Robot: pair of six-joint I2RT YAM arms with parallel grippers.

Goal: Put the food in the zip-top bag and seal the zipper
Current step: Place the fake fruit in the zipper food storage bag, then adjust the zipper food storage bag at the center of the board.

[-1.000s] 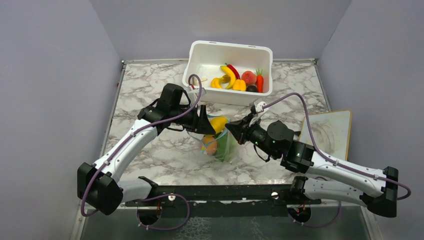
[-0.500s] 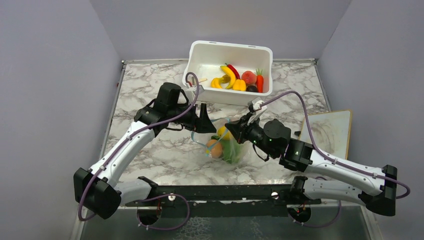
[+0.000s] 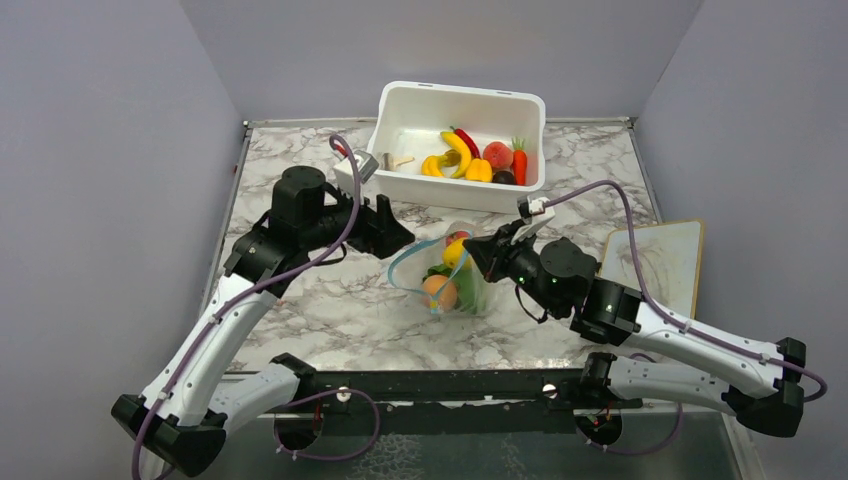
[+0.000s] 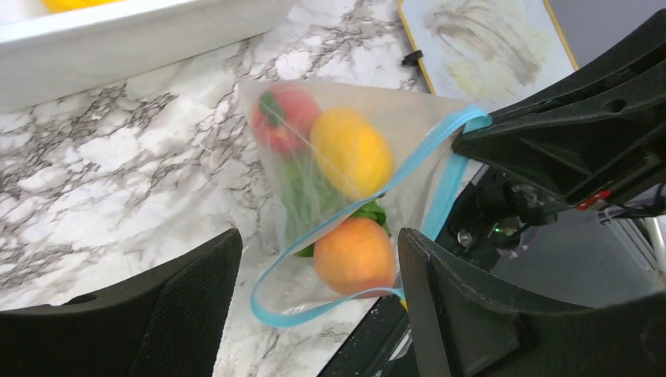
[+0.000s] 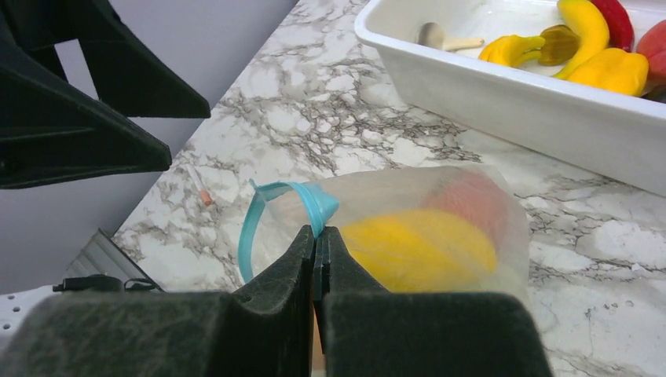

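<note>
So: right gripper jaws clenched on zipper, left gripper jaws released. Left should pinch the near-edge loop, seemingly unsealed, then press along.

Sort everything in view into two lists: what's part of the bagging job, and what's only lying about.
Part of the job:
zip-top bag
zipper, pinched by the right gripper
peach, yellow fruit and lettuce, inside the bag
left gripper, open

Lying about:
white tub holding toy produce
board
</note>
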